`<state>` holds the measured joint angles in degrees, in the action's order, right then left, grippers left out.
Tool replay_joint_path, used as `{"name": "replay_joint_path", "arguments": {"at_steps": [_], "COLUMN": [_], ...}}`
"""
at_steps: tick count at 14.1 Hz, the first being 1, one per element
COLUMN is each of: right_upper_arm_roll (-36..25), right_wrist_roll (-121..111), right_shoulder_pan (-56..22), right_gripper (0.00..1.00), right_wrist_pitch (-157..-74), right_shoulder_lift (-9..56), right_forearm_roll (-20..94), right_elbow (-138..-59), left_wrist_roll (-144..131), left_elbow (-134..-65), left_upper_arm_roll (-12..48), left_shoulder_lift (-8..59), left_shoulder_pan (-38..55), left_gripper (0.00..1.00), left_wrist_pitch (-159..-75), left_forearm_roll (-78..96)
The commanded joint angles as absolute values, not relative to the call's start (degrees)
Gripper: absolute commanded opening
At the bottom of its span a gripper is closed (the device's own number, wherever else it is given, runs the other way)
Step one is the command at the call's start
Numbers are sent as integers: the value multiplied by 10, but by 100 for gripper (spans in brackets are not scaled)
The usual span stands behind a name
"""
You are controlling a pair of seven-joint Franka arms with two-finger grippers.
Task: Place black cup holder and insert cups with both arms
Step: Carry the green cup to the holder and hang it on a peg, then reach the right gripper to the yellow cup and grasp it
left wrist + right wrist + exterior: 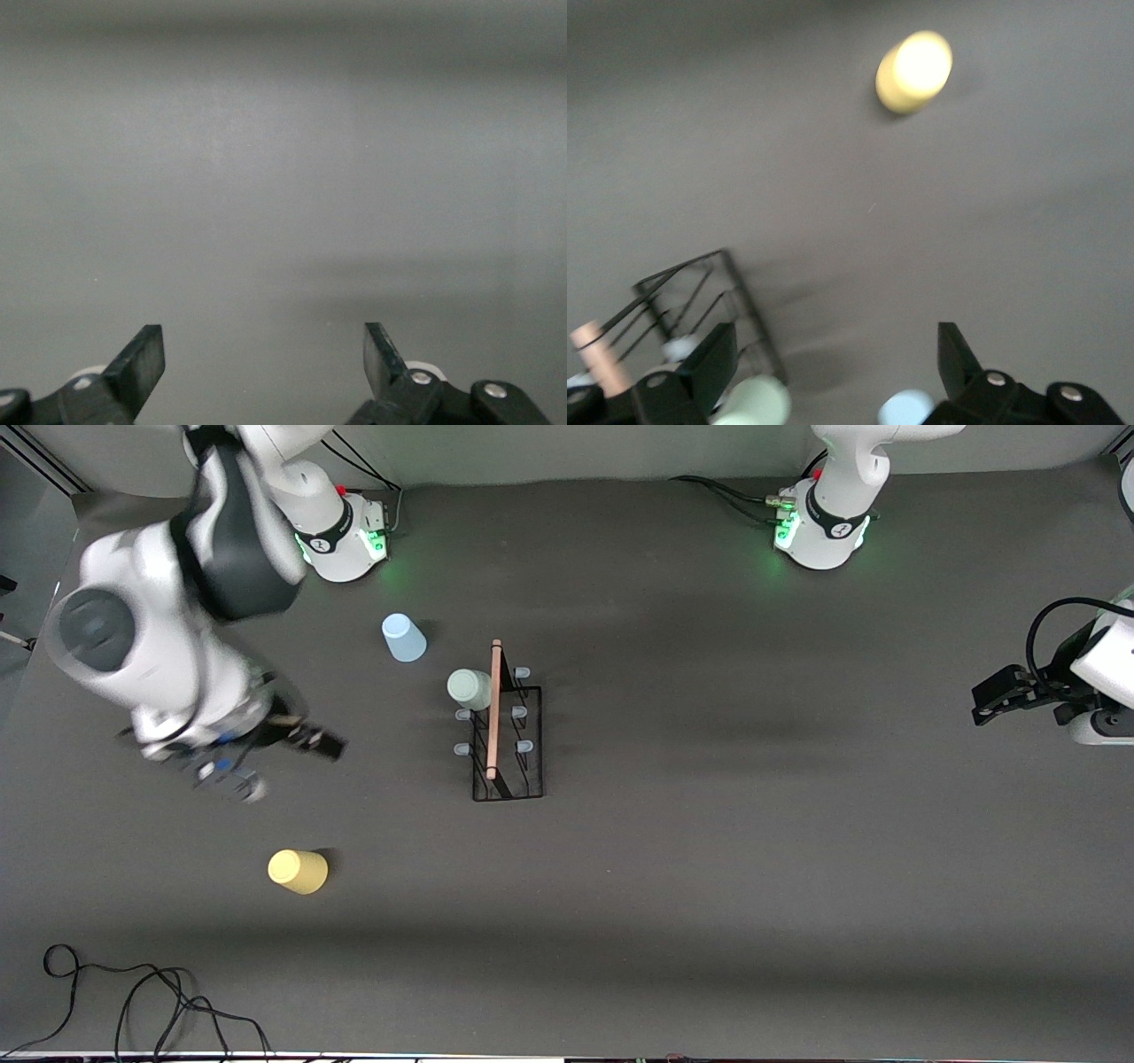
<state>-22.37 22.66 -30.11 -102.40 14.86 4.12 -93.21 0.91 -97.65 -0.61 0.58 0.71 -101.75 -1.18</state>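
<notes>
Two pincer fingers (142, 363) face bare table (283, 177) in left wrist view.

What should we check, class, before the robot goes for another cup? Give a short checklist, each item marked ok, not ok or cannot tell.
1. Rack stands upright on the table: ok.
2. Green cup is on a peg of the rack: ok.
3. Yellow cup is free to grasp, alone on the table nearer the front camera than the rack: ok.
4. Blue cup is already on the rack: not ok, it sits on the table toward the right arm's base.
5. Right gripper is open and empty, over bare table between the two loose cups: ok.
6. Left gripper is open, waiting at its own end of the table, away from the rack: ok.
</notes>
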Motion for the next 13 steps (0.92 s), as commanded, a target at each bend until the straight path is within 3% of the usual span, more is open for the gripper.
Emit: {"name": "replay_joint_path", "arguments": {"at_steps": [1,3,5,9,13], "right_upper_arm_roll": [-223,-222,-221,-221,-217], "right_wrist_roll": [73,5,-13,-60,-67], "right_shoulder_pan": [-228,-197,-183,-180,-182], "right_gripper": [100,100,100,100,100], "right_wrist_pitch": [-1016,-1022,-1080,-1217,-1277], "right_shoulder_lift": [262,310,346,394,436], "right_forearm_roll": [68,101,108,161,172], "right_elbow": [-819,-780,-773,-843,-860], "left_wrist_roll": [13,16,16,17,17], "left_elbow": [-975,-975,-975,-975,-976], "left_upper_arm_roll": [-8,-7,-6,-6,-6], "left_shoulder_lift": [-1,-3,-5,-5,-4], "left_shoulder_pan": [14,11,12,12,11], "left_gripper": [100,100,100,100,100], "left_wrist_pitch": [-1018,-1012,-1012,-1010,-1007], "left_forearm_roll": [-19,-20,-20,-19,-20]}}
